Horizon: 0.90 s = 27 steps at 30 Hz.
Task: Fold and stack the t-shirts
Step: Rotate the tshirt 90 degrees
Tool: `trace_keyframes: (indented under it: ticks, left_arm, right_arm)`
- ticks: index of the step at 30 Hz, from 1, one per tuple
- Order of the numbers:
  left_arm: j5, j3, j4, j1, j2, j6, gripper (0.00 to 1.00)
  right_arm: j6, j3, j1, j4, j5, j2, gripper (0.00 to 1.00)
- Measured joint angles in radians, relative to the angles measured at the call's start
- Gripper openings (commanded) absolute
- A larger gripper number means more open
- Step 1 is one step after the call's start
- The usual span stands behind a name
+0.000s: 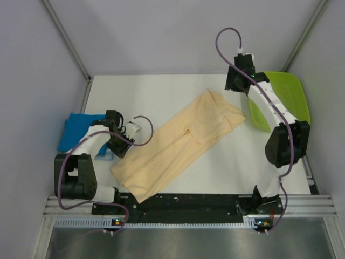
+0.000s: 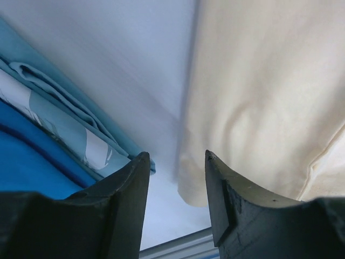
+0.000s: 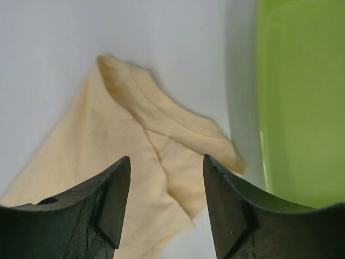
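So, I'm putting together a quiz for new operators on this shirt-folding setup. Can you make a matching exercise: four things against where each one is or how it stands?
Things
1. peach t-shirt
2. blue t-shirt
3. lime-green tray
4. left claw

Place or state
A. at the far right of the table
B. open and empty, over the gap between the two shirts
C. lying diagonally across the middle
D. folded, at the left edge

Pairs: 1-C, 2-D, 3-A, 4-B
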Motion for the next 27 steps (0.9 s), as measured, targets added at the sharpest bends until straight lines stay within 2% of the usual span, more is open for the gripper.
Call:
trace_keyframes:
  ticks: [2,5,15,17,20,22,27]
  left_arm:
    - [0.000,0.015,0.008,0.000,0.019,-0.009,0.42]
    - [-0.007,0.016,0.012,0.000,0.049,-0.019,0.40]
    - [-0.037,-0.025,0.040,0.000,0.074,-0.030,0.40]
    - [-0.036,-0.031,0.042,0.000,0.074,-0.030,0.40]
    - [-0.036,-0.043,0.043,0.000,0.074,-0.029,0.40]
    - [-0.036,-0.048,0.040,0.000,0.074,-0.029,0.41]
    - [-0.022,-0.048,0.037,0.000,0.074,-0.028,0.42]
  right_arm:
    - [0.011,-0.111,-0.011,0.011,0.079,-0.114,0.46]
    - [0.047,-0.216,-0.039,0.019,0.124,-0.149,0.47]
    - [0.088,-0.275,-0.101,-0.029,0.143,0.124,0.51]
    - [0.089,-0.273,-0.101,-0.032,0.137,0.148,0.45]
    - [0.090,-0.250,-0.107,-0.050,0.093,0.162,0.15]
    - [0.090,-0.219,-0.112,-0.060,0.051,0.183,0.00]
    - [0.082,-0.077,-0.129,-0.134,-0.028,0.266,0.00]
